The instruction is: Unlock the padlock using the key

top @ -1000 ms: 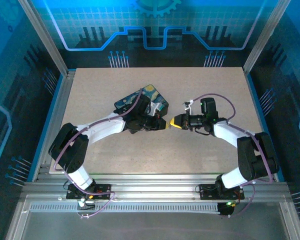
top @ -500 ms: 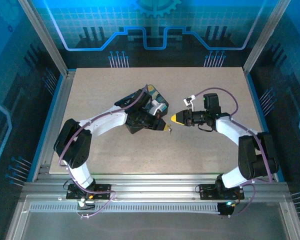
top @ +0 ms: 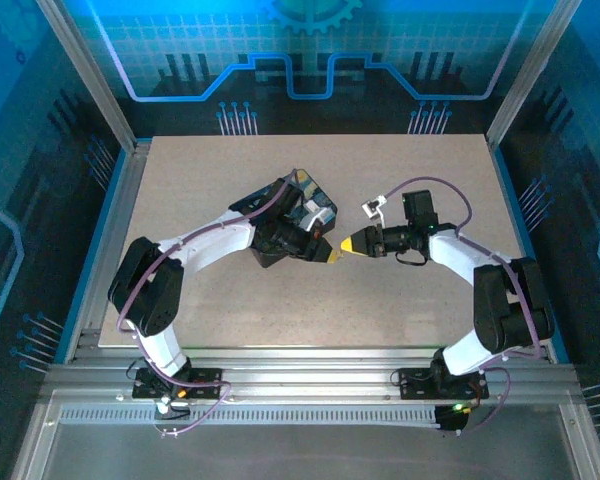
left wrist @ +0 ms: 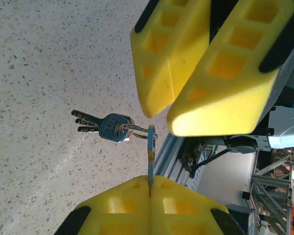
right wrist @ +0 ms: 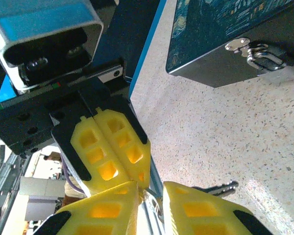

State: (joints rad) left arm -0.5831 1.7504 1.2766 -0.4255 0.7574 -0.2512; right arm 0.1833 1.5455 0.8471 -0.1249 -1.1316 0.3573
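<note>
My left gripper (left wrist: 150, 182) is shut on a thin blue key (left wrist: 150, 147), seen edge-on. From its ring hang more keys (left wrist: 105, 126) above the tabletop. My right gripper (right wrist: 151, 196) is open, tip to tip with the left one, and the key ring sits in the gap between its fingers (left wrist: 157, 73). A key tip (right wrist: 220, 188) pokes out beside them. The tiny silver padlock (right wrist: 258, 51) hangs on the front of the dark night-sky box (right wrist: 220, 24), apart from both grippers. In the top view the left gripper (top: 329, 252) and right gripper (top: 348, 243) meet just right of the box (top: 310, 205).
The speckled tabletop (top: 400, 300) spreads out in front of and to the right of the grippers. An aluminium rail (top: 310, 375) runs along the near edge, and frame posts stand at the back corners.
The right gripper drew back to the right half a second ago and has now returned to the left gripper's tips. The left arm shifted slightly toward the box.
</note>
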